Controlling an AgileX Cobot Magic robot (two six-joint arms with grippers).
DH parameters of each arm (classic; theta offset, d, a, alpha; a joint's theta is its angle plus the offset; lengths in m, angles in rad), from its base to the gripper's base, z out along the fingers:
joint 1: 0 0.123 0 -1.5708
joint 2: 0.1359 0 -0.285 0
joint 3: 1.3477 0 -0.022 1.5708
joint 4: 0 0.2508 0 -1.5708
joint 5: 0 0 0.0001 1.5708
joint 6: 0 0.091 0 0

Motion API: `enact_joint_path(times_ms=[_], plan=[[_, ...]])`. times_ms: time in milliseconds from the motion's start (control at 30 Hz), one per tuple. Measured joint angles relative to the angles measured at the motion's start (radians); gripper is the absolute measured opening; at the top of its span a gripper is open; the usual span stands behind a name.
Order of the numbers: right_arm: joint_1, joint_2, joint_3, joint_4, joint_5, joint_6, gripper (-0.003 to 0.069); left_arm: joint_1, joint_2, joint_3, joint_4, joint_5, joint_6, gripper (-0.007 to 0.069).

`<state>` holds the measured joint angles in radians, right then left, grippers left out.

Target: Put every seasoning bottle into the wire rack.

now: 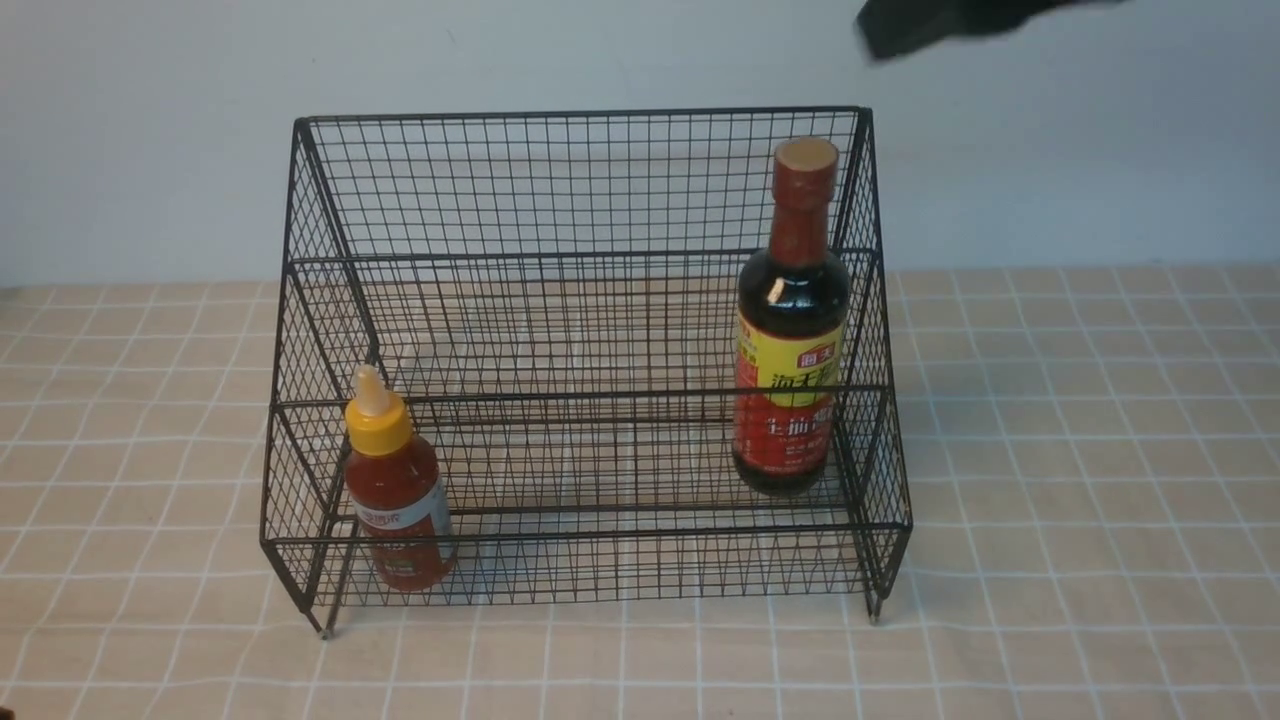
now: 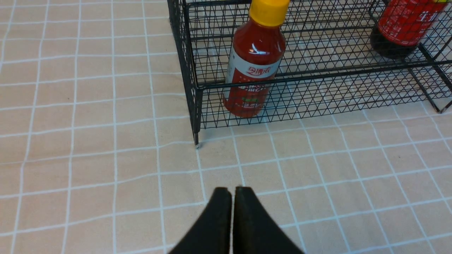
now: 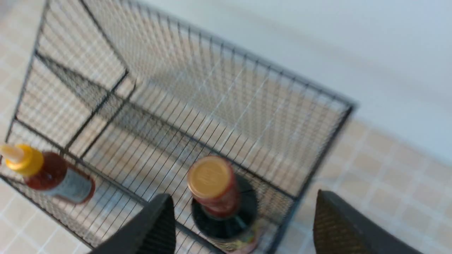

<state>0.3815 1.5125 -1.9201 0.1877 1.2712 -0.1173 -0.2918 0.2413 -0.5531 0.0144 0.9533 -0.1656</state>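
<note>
Black wire rack [image 1: 590, 255] holds red-sauce bottle [image 1: 397, 500] and dark soy bottle [image 1: 790, 340].

Soy-sauce bottle [image 1: 792, 320], at the 3 o'clock end of the wire rack [image 1: 580, 180]: the label's yellow band has a small red badge reading 海天, with larger dark characters under it that also begin 海天. The red band below shows white characters beginning 生抽; rack wire crosses the rest, and the fine print beneath is too small to read. Red-sauce bottle [image 1: 398, 500], at the rack's 8 o'clock corner: the white label has one line of red brush-style Chinese characters, not clear enough to read in any view, and the small print below it is illegible.
</note>
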Motion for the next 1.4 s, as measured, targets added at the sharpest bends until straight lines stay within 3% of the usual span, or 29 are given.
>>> enact_joint_path(times_ms=[167,233,267,300,333,433,633,700,900,1067,1400], plan=[[0.000,-0.213,0.000,-0.090,0.005,0.025,0.0350,0.000,0.000,0.000,0.000,-0.053,0.000,-0.0007],[0.000,-0.334,0.000,-0.112,0.009,0.040,0.0232,0.000,0.000,0.001,0.000,-0.100,0.000,-0.0007],[0.000,-0.365,0.000,-0.113,0.009,0.042,0.0221,0.000,0.000,0.001,0.000,-0.104,0.000,-0.0007],[0.000,-0.429,0.014,-0.116,0.008,0.059,0.0132,0.000,0.000,0.001,0.000,-0.141,0.000,-0.0007],[0.000,-0.475,0.033,-0.116,0.007,0.066,0.0088,0.000,0.000,0.001,0.000,-0.167,0.000,-0.0007],[0.000,-0.687,0.188,-0.117,0.000,0.091,0.0006,0.000,0.000,0.001,0.000,-0.237,0.000,-0.0007],[0.000,-1.084,0.640,-0.154,-0.280,0.105,-0.0013,0.000,0.000,0.002,0.000,-0.315,0.000,-0.0007],[0.000,-1.335,0.951,-0.175,-0.534,0.147,-0.0012,0.000,0.000,0.002,0.000,-0.338,0.000,-0.0007],[0.000,-1.535,1.330,-0.193,-0.908,0.249,-0.0013,0.000,0.002,0.002,0.000,-0.364,0.000,-0.0007],[0.000,-1.517,1.440,-0.179,-0.985,0.274,-0.0013,0.000,0.009,0.003,-0.001,-0.355,0.000,-0.0007],[0.000,-1.514,1.459,-0.179,-0.971,0.281,-0.0013,0.000,0.010,0.003,-0.004,-0.326,0.000,-0.0007]])
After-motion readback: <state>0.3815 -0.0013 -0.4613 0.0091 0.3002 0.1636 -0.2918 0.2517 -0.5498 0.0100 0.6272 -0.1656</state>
